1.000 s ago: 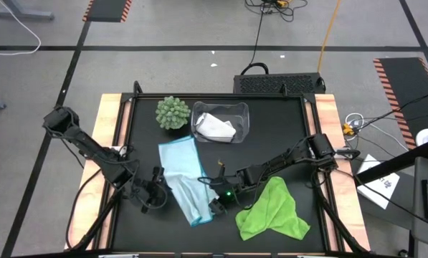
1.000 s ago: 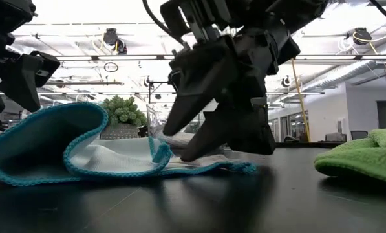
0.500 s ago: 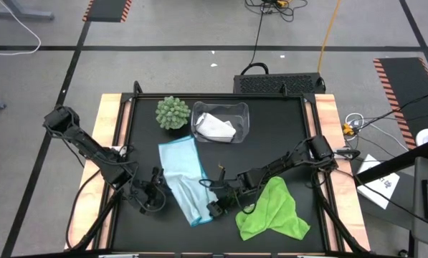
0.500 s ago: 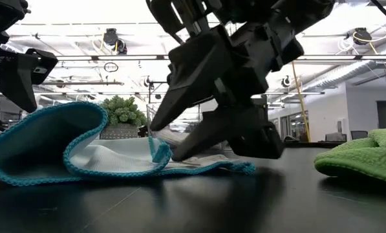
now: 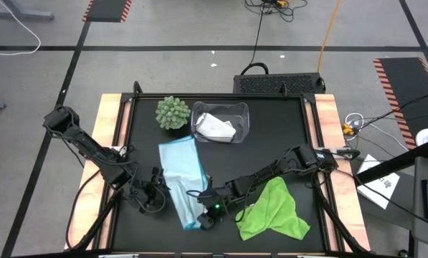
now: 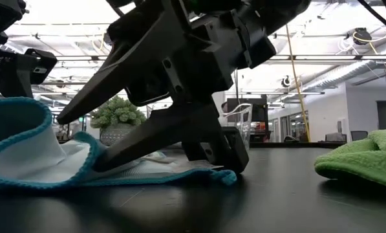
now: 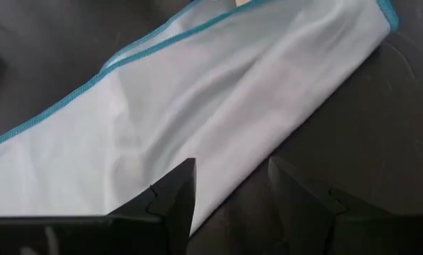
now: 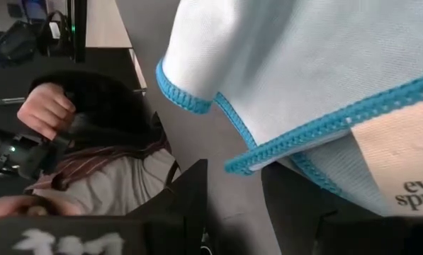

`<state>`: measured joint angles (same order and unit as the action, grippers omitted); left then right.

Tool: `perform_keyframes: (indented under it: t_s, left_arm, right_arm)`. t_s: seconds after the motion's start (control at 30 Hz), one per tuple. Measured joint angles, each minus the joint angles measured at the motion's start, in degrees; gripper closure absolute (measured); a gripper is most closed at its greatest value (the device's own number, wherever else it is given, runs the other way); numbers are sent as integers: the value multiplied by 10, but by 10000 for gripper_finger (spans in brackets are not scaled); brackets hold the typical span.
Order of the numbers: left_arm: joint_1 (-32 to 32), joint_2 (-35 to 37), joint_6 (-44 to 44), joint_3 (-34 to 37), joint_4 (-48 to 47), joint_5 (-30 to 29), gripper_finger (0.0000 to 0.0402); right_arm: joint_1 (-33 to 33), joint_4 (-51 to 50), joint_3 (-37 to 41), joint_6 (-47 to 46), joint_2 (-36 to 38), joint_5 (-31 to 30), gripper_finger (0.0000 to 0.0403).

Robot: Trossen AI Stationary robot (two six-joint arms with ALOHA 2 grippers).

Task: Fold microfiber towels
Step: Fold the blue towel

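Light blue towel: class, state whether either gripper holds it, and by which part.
The right gripper is open at the light blue towel's near edge hem, not gripping it yet. The left gripper waits beside it, fingers open, holding nothing.

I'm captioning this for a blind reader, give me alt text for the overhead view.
The right gripper reaches across a black table to the near end of a light blue towel, while the left gripper waits, open, beside it. A green towel lies to the right; a spiky plant and a clear bin with a white towel sit behind.
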<state>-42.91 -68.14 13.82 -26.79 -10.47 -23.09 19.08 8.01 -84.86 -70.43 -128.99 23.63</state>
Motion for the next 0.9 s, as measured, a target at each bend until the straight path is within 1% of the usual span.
perform_keyframes:
  t_s: [0.1,0.17,0.23,0.4,0.43,0.6,0.73,0.9]
  left_arm:
    - [-4,0,0,0,0,0,222]
    - [-6,0,0,0,0,0,222]
    - [-9,0,-1,0,0,0,222]
    - [-16,0,-1,0,0,-1,222]
    - [-17,0,0,0,0,-1,222]
    - [-27,0,3,3,3,-3,222]
    - [-29,0,11,25,20,-8,222]
    - [-29,0,24,58,50,-10,222]
  right_arm:
    - [-2,-14,0,5,0,-4,283]
    - [-4,-17,0,11,0,-8,294]
    - [-7,-23,0,24,0,-8,315]
    - [-15,-25,1,61,0,-10,388]
    - [-15,-25,1,70,0,-10,395]
    - [-17,-27,1,96,1,-9,399]
    - [-8,-35,3,115,12,-14,401]
    - [5,-121,5,133,37,-45,402]
